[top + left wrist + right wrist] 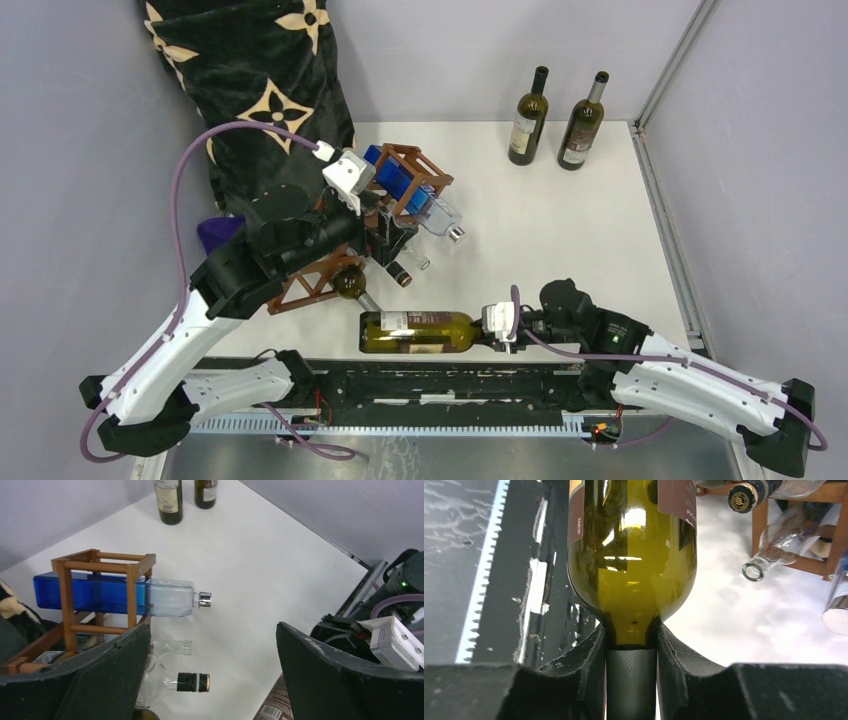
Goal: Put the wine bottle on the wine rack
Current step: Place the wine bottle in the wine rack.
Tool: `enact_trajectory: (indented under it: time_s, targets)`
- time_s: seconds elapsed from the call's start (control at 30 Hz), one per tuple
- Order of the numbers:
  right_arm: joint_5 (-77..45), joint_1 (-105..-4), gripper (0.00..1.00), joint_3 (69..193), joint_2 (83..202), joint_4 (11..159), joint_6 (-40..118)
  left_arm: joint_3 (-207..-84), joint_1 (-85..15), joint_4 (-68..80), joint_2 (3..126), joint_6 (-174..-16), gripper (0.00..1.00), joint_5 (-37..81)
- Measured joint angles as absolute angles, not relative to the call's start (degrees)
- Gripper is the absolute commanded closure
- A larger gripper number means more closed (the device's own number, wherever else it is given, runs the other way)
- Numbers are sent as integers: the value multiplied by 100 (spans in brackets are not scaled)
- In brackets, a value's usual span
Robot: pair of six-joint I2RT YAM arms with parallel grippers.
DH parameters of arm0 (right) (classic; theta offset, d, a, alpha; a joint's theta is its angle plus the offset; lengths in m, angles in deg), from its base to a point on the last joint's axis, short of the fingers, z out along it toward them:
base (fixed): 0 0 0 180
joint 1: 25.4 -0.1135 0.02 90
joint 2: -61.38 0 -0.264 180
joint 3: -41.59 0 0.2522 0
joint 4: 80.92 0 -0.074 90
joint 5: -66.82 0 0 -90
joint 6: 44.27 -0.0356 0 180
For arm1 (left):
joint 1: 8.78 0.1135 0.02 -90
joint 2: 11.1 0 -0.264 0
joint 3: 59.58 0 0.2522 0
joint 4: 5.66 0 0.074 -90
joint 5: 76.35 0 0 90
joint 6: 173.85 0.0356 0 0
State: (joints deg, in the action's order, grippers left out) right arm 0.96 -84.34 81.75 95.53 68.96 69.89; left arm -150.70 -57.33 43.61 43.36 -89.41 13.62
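table: white, rack sits left of centre.
wine rack: wood frame, top cell holds blue btl, clear btls lower down, necks poking out.
wine bottle: on its side by near edge, base pointing left, close to rack, not in any cell yet.
My read: glass, heavy, stiff, slick, breakable. Neck grip ok for steering, but body may droop on lift; prop body w/ other arm.
R gripper: clamped on bottle neck, just under shoulder.
L gripper: jaws wide, empty, beside rack.
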Motion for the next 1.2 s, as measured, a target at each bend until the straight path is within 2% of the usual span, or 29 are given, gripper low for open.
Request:
enact_trajectory:
  time_s: [0.27,0.53,0.87,1.2]
  targets:
    - [11,-8945,100,8133,9886,7561,6012,-14937,-5733,4070,4165,-8934,0,595]
    - [-763,-9953,100,8011,10425,8184,5201,-14666,-5733,3928,3977,-8720,0,-363]
    - [-1820,-10550,100,7724,10913,9128,3938,-13811,-5733,3128,3536,-8065,0,-1466]
    - [-2706,-11232,100,7724,11580,9884,3125,-12825,-5733,2304,3306,-7582,0,-2004]
